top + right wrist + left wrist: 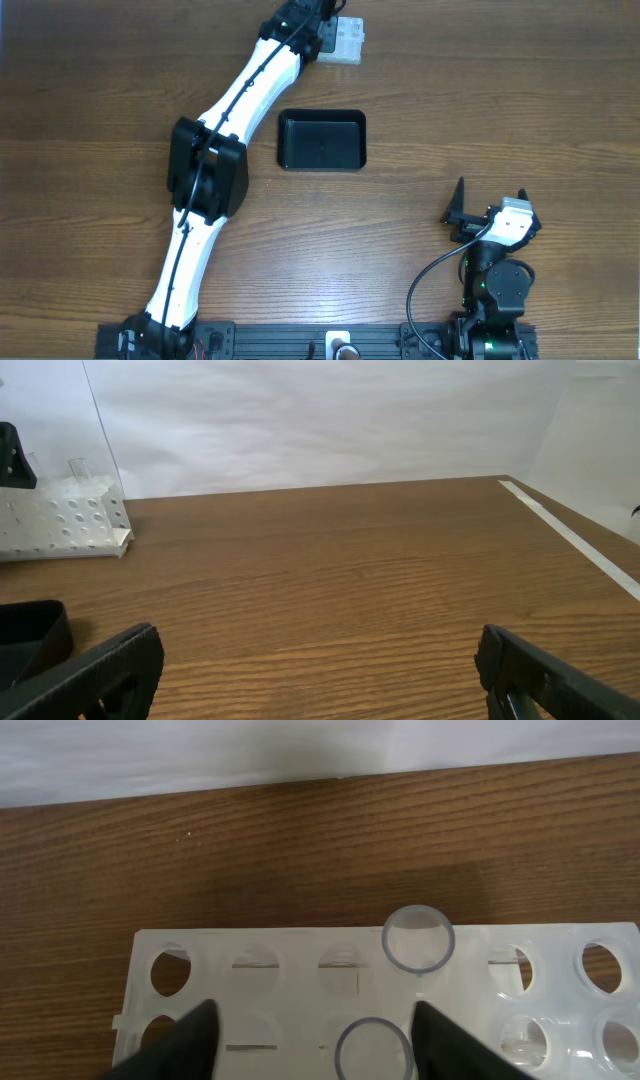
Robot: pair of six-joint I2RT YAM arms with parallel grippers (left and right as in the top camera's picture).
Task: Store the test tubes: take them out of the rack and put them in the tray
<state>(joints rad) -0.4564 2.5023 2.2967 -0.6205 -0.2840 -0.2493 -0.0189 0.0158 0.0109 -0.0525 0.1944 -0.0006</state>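
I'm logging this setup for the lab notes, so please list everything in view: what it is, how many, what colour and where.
table: one, brown wood, under everything.
rack: one, white, at the table's far edge, beyond the tray.
test tubes: two seen, clear, upright in the rack's holes.
tray: one, black, nothing in it, mid-table.
left gripper: one, black fingers, open, over the rack, with one tube showing between its fingers.
right gripper: one, black fingers, open, over bare table near its own base, far from the rack.
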